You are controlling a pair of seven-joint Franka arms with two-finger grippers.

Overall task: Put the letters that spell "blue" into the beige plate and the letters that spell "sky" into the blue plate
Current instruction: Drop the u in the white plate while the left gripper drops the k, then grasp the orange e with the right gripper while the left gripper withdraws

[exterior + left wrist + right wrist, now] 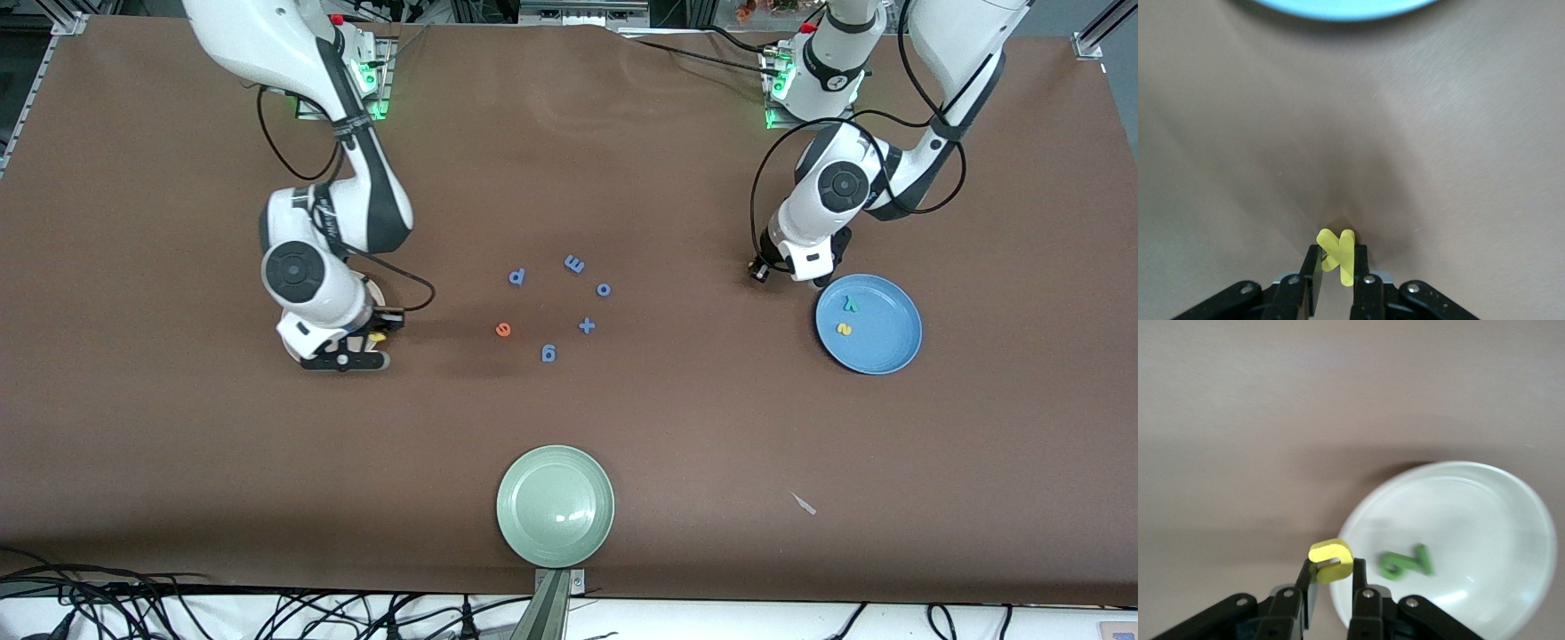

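1. Left gripper: fingers pinched on the yellow "k", low over bare table just beside the blue plate, toward the left arm's end. The letter is gripped by its thin edges, so it can be carried flat to that plate.
2. Blue plate contents: teal-green "y" and yellow "s". The "k" would complete "sky".
3. Right gripper: fingers pinched on the yellow "u", at the rim of the beige plate, apparently ready to release inward.
4. Beige plate contents: olive-green letters, blurred; probably the "b" and "l".
5. Orange "e": on the table mid-way, among blue letters; not yet collected.
6. Pale green plate: nearest the front camera, unused.
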